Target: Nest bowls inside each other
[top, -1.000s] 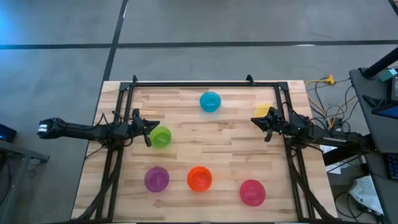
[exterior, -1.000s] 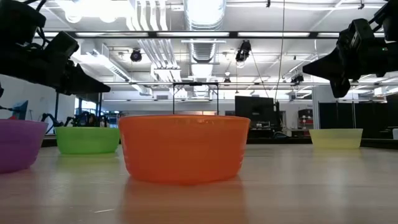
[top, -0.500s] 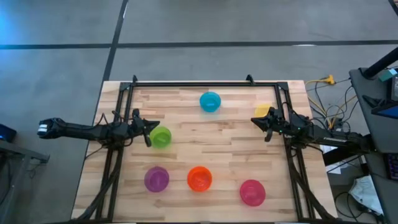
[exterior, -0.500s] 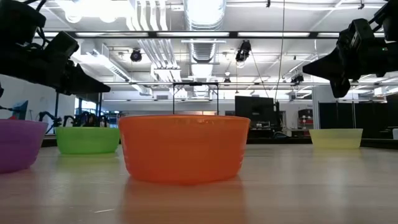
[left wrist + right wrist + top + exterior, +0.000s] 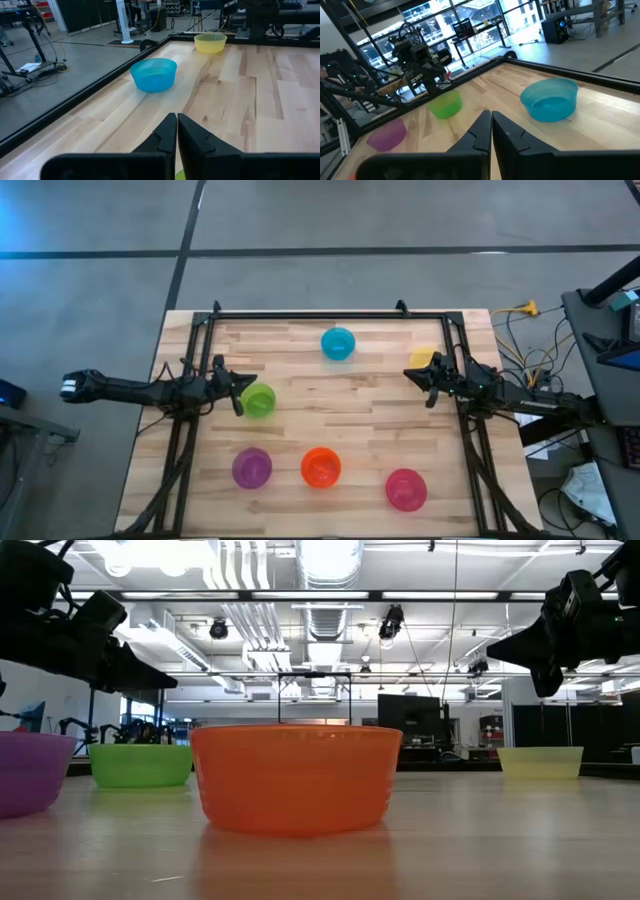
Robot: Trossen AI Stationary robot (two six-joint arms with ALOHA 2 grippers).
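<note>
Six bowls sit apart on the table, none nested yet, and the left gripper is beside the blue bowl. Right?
Not quite. In the high view the left gripper is beside the green bowl; the blue bowl sits alone near the far edge. The rest holds: all six bowls lie apart, none nested.

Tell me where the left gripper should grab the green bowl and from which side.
Probably pinch the green bowl by its thin rim, coming straight down from above: it sits upright, mouth open, apart from the other bowls. The nearest edge is right by the left gripper, whose fingers look shut and would need to open first.
</note>
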